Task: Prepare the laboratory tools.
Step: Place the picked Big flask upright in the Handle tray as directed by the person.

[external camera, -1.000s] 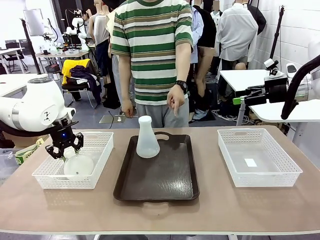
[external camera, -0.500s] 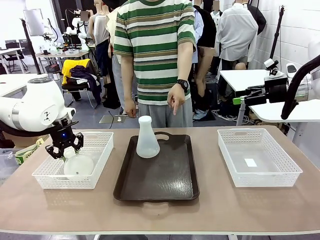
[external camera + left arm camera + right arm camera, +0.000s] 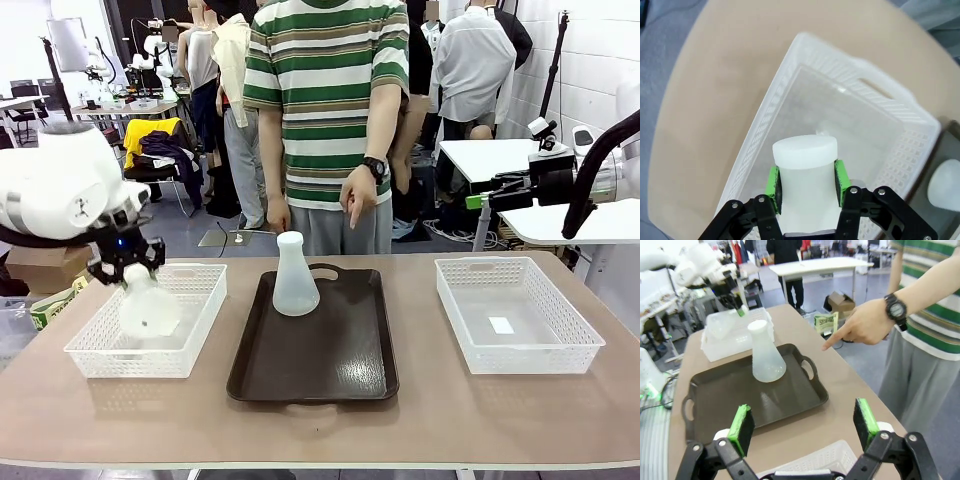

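The left arm bends over the left end of the table, and the left gripper (image 3: 125, 266) points down above the left white basket (image 3: 196, 325). Its two green pads (image 3: 773, 181) are squeezed tight on the thin neck of a frosted flask (image 3: 148, 310), one pad on each side. This held flask hangs in the air over the basket, with its wide round bottom lowest and tipped a little toward the camera, and its neck going up into the gripper. In the left wrist view its flat white mouth faces the camera. The second flask (image 3: 294, 278) stands straight up on its wide bottom at the far end of the dark brown tray (image 3: 320, 365), with its narrow neck pointing up. The right gripper (image 3: 803, 426) is wide open and holds nothing; in its own view the pads stand far apart above a corner of a white basket, looking across the tray. The right white basket (image 3: 520, 318) sits at the right end of the table. A person in a green striped shirt stands at the far side, and the person's hand (image 3: 356, 197) with a black watch points one finger down toward the tray. The table (image 3: 430, 420) is light brown and smooth. Behind it the room has white tables, chairs and other people.
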Robot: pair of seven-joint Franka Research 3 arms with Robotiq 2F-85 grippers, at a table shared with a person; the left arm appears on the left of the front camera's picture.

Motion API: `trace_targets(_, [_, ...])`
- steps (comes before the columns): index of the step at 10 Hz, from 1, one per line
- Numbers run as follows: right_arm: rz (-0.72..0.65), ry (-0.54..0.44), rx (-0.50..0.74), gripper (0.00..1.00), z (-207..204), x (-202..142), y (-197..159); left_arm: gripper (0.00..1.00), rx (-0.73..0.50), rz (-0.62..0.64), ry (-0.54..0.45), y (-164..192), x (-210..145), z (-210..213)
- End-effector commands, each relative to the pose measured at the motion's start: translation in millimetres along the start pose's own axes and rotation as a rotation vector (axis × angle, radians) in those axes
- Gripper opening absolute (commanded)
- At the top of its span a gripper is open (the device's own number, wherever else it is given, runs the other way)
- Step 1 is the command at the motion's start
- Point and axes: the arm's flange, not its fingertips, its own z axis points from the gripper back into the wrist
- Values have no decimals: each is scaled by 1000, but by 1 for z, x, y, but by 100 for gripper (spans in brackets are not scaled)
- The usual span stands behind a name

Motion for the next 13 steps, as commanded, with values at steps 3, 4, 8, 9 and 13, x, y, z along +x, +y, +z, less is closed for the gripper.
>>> trace_targets(3, [6, 15, 1, 100, 0, 1, 1, 0, -262, -320, -284, 3, -15, 97])
trace_targets(4, [6, 15, 1, 100, 0, 1, 1, 0, -427, -475, -348, 3, -21, 121])
trace_targets(8, [6, 15, 1, 100, 0, 1, 1, 0, -1080, -1061, -346, 16, -51, 163])
trace_targets(9, [6, 15, 1, 100, 0, 1, 1, 0, -1190, -1117, -323, 17, -53, 162])
trace_targets(13, [6, 15, 1, 100, 0, 1, 1, 0, -1014, -1013, -402, 5, -82, 175])
